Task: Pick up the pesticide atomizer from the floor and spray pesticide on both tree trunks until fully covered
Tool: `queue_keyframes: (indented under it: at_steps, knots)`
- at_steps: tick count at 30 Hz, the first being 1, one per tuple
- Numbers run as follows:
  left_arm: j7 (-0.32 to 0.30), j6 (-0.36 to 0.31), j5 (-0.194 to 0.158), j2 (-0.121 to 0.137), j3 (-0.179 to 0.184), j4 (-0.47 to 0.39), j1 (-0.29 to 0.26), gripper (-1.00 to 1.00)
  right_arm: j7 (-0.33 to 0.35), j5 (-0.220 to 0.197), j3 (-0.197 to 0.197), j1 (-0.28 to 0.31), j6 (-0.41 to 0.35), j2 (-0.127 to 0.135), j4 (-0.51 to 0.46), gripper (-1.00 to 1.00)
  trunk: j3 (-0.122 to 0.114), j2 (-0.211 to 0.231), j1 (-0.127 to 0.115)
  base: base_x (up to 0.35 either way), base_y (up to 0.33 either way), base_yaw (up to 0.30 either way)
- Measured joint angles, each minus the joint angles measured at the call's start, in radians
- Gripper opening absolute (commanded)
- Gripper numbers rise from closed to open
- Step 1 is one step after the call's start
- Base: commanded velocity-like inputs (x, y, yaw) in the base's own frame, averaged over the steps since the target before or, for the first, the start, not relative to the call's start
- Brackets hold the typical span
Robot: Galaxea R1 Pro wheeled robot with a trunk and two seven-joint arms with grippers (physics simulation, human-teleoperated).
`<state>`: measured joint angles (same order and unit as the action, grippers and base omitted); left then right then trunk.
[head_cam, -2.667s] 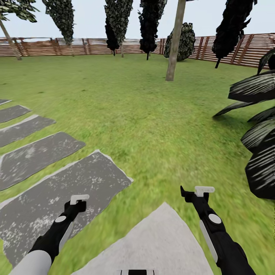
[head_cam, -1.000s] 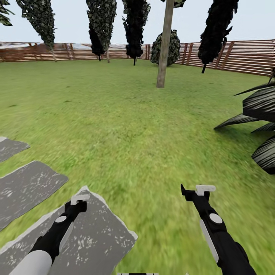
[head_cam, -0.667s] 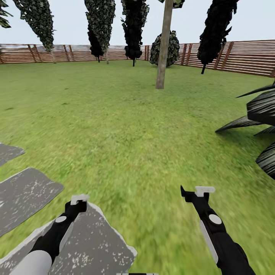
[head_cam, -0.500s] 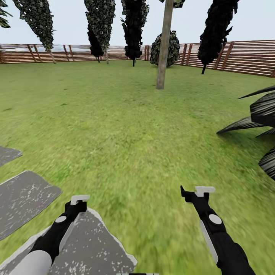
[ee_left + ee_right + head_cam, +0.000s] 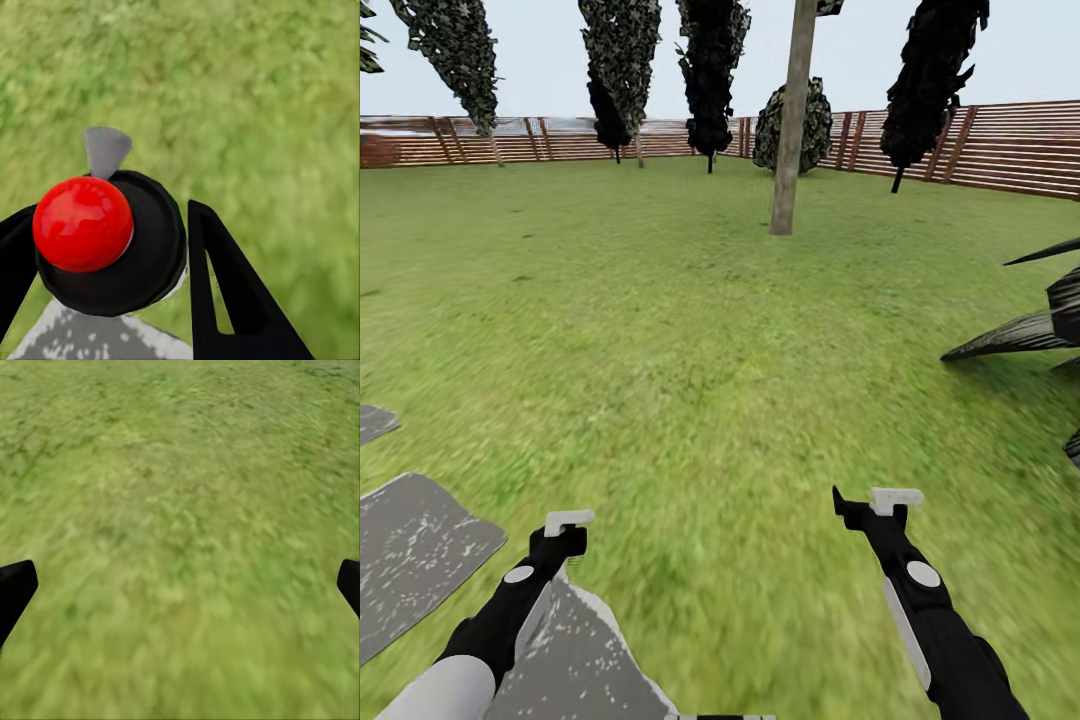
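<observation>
We see one tree trunk (image 5: pixel 792 120) standing far ahead on the lawn, a thick, smooth grey-brown column with blotchy patches, leaning slightly, its base in the grass a little right of centre in the head view. The floor (image 5: pixel 690 340) is blurry green grass that spreads to a brown fence (image 5: pixel 1000 145) of horizontal wooden slats. Along the fence stand thin-stemmed cone trees (image 5: pixel 712 60) with dark, speckled foliage, and a rounded bush (image 5: pixel 792 125) sits behind the trunk. Long dark fronds (image 5: pixel 1020 335) reach in from the right edge.

Near our base, grey stone slabs (image 5: pixel 415 550) with white flecks and pale rims lie flat in the grass on the left.

Our left tool (image 5: pixel 565 530) is held low over the edge of a slab; in its wrist view a glossy red ball (image 5: pixel 82 223) on a black round part sits between its black fingers (image 5: pixel 225 300), and we cannot tell how far they are parted. Our right tool (image 5: pixel 875 505) hangs over bare grass, its finger tips (image 5: pixel 15 589) at the far edges of its wrist view, released wide with nothing between them.
</observation>
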<state>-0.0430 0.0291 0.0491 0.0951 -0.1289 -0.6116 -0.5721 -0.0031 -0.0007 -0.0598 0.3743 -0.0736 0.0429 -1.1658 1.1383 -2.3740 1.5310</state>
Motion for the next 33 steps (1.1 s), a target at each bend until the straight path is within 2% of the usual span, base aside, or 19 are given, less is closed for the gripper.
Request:
queue_keyframes:
  at_steps: [11,33]
  knots:
    - [0.0,-0.001,0.0,0.0,0.0,0.0,0.003,-1.0,0.0,0.0,0.0,0.0,0.0,0.0,0.0,1.0,0.0,0.0,0.0,0.338,0.118,-0.037]
    - [0.0,0.0,0.0,0.0,0.0,-0.003,0.009,-1.0,0.0,-0.001,0.0,0.0,0.0,0.0,0.0,1.0,0.0,0.0,0.0,0.334,0.155,-0.286]
